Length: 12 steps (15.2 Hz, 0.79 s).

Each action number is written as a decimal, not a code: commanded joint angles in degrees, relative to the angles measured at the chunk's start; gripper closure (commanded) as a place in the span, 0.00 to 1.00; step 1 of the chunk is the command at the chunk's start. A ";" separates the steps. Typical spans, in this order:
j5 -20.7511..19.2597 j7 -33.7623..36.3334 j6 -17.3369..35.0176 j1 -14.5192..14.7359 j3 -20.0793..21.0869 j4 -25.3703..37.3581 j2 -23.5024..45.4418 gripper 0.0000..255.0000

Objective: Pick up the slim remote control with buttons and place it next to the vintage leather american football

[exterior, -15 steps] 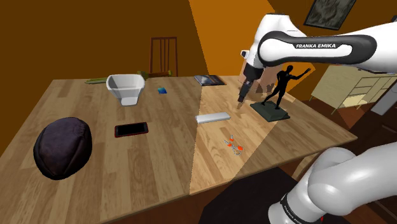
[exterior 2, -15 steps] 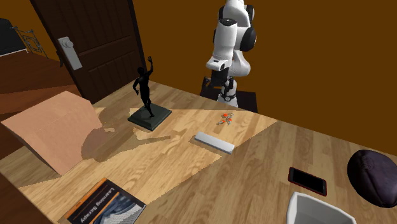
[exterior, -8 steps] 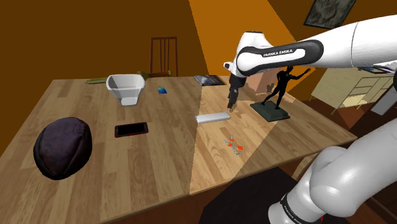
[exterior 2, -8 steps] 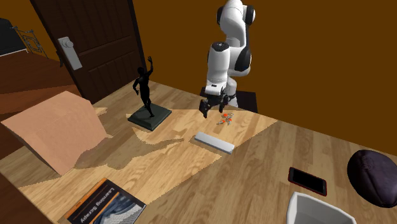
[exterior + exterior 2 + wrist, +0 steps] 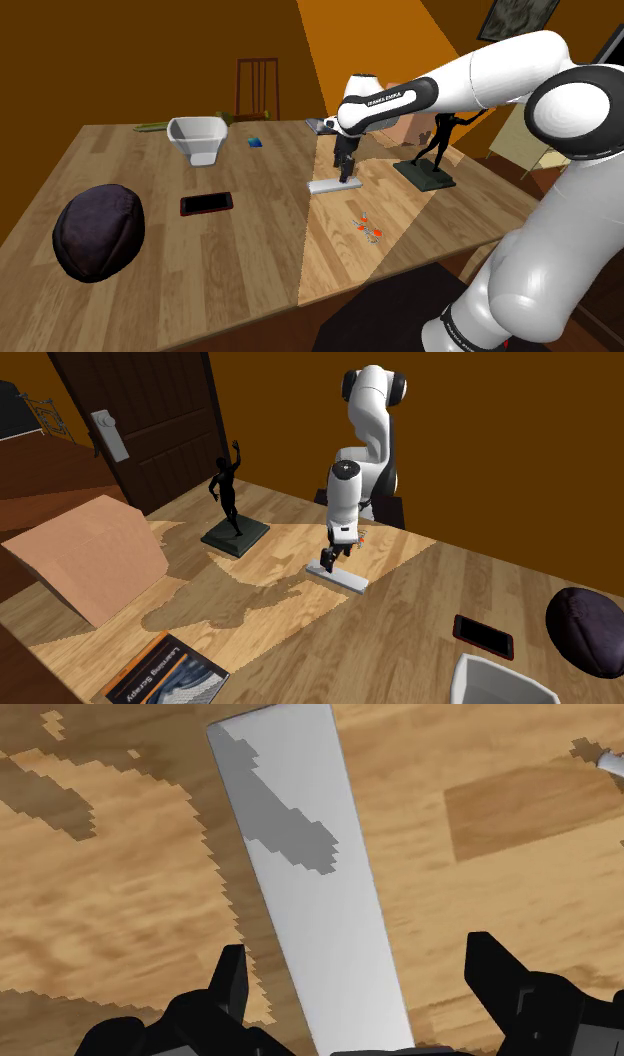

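Note:
The slim remote (image 5: 330, 186) is a plain pale grey slab lying flat on the wooden table (image 5: 250, 260), near its middle. My gripper (image 5: 347, 178) hangs just above the remote's end nearer the black figurine, pointing down. In the wrist view the remote (image 5: 310, 884) runs lengthwise away from the gripper (image 5: 360, 959), whose two fingers stand apart on either side of it without touching it. From the second exterior view the gripper (image 5: 328, 562) sits over the remote (image 5: 340, 578). The football (image 5: 98, 231) is a dark, rounded lump far off at the shoulder view's left (image 5: 588, 632).
A black phone (image 5: 206, 203) lies between remote and football. A white bowl-like container (image 5: 198, 138) stands behind it. A black figurine (image 5: 432, 150) on a base stands beyond the gripper. Small orange bits (image 5: 368, 229), a book (image 5: 168, 672) and a cardboard box (image 5: 90, 552) also sit on the table.
The arm has swung from beside the figurine toward the shoulder view's left and come down over the remote. The fingers have stayed open; nothing else has moved.

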 commanded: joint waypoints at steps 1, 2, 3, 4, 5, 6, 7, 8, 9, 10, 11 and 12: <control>1.15 -3.52 0.81 -0.04 0.26 1.67 3.14 0.00; 1.29 -3.62 1.54 -0.09 0.32 1.32 3.53 0.00; 1.44 -3.73 2.26 -0.12 0.35 0.99 3.93 0.00; 1.60 -3.84 2.98 -0.15 0.38 0.66 4.34 0.00; 1.76 -3.95 3.69 -0.17 0.41 0.35 4.77 0.00; 1.94 -4.07 4.41 -0.20 0.44 0.05 5.20 0.00; 2.11 -4.19 5.12 -0.23 0.48 -0.23 5.65 0.00; 2.41 -4.39 6.24 -0.27 0.54 -0.66 6.37 0.00; 2.40 -4.39 6.24 -0.27 0.54 -0.67 6.36 0.00; 2.40 -4.39 6.24 -0.27 0.55 -0.66 6.37 0.00; 2.41 -4.39 6.24 -0.27 0.55 -0.66 6.37 0.00; 2.41 -4.39 6.24 -0.27 0.55 -0.66 6.37 0.00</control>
